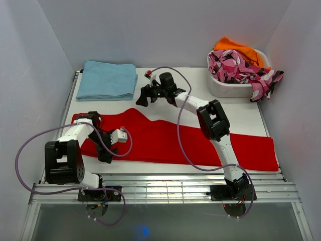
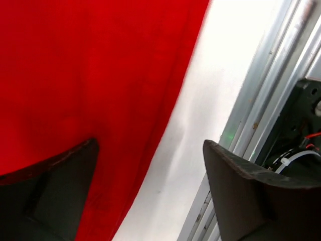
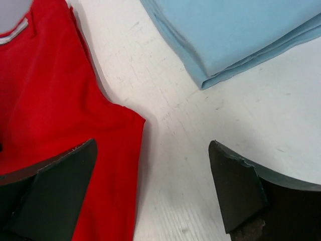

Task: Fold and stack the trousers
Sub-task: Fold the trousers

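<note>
Red trousers [image 1: 155, 138] lie flat, folded in half lengthwise, across the table [image 1: 251, 118]
Left gripper [image 1: 106, 150], fingers spread, over their 8 o'clock edge; right gripper [image 1: 142, 96], spread too, over their 11 o'clock corner, folded blue cloth [image 1: 106, 80] farther out at 11 o'clock

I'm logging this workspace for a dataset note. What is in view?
trousers: 1, red, laid across the middle of the table
folded garment: 1, light blue, far left corner
bin: 1, white, far right corner
patterned garment: 1, pink, black and white, in the bin and hanging over its rim
orange garment: 1, orange, at the back of the bin
table: 1, white, under everything
left gripper: 1, black, open, at the trousers' near left edge
right gripper: 1, black, open, at the trousers' far edge, near the folded garment
</note>
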You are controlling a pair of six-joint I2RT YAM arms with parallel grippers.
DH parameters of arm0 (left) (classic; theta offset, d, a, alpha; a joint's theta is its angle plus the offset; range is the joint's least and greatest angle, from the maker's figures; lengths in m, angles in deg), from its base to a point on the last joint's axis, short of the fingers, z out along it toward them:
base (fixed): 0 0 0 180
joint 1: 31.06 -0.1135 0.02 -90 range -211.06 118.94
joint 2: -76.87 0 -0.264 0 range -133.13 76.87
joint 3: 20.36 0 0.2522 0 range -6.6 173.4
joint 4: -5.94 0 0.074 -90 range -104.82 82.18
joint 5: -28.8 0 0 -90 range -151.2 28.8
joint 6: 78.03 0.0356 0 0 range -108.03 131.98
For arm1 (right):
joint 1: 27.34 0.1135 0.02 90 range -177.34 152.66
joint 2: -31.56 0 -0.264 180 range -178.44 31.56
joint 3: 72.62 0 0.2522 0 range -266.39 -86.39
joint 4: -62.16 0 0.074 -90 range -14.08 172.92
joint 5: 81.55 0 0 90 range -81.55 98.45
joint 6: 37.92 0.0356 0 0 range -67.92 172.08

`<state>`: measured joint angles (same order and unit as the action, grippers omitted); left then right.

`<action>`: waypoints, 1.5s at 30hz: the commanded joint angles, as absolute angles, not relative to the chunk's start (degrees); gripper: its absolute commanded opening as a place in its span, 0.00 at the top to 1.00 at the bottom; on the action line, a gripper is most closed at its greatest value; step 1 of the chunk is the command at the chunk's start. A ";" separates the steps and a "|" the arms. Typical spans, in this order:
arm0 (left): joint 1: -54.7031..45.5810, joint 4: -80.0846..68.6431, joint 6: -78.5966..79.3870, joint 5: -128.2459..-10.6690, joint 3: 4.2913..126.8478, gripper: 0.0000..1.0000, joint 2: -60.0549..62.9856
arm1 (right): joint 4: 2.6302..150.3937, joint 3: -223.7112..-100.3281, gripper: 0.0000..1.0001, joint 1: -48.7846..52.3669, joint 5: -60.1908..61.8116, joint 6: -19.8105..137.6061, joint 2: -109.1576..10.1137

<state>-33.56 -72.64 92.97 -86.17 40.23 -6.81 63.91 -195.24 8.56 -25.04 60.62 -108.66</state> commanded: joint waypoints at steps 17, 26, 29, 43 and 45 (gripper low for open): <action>-36.33 -46.33 21.78 -75.97 58.88 0.15 -19.17 | 128.89 -161.75 0.00 -8.51 -18.21 24.40 -69.17; -54.24 -45.00 12.51 -71.40 60.37 0.02 -33.16 | 122.51 -150.28 0.13 -19.60 -5.63 22.28 -74.78; -56.72 -45.26 12.59 -71.57 60.46 0.02 -34.22 | 119.42 -154.66 0.17 -19.51 -5.34 23.43 -80.57; -57.43 -44.39 16.55 -76.49 58.97 0.02 -27.28 | 121.97 -168.75 0.16 -24.49 -8.25 30.46 -72.61; -57.43 -44.13 16.81 -77.10 57.66 0.02 -26.67 | 122.67 -164.62 0.19 -32.29 -6.15 30.64 -67.35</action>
<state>-56.01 -44.40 14.11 -84.07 60.67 -27.03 122.24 -167.49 -22.01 -10.60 29.65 -76.53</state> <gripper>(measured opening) 0.972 0.820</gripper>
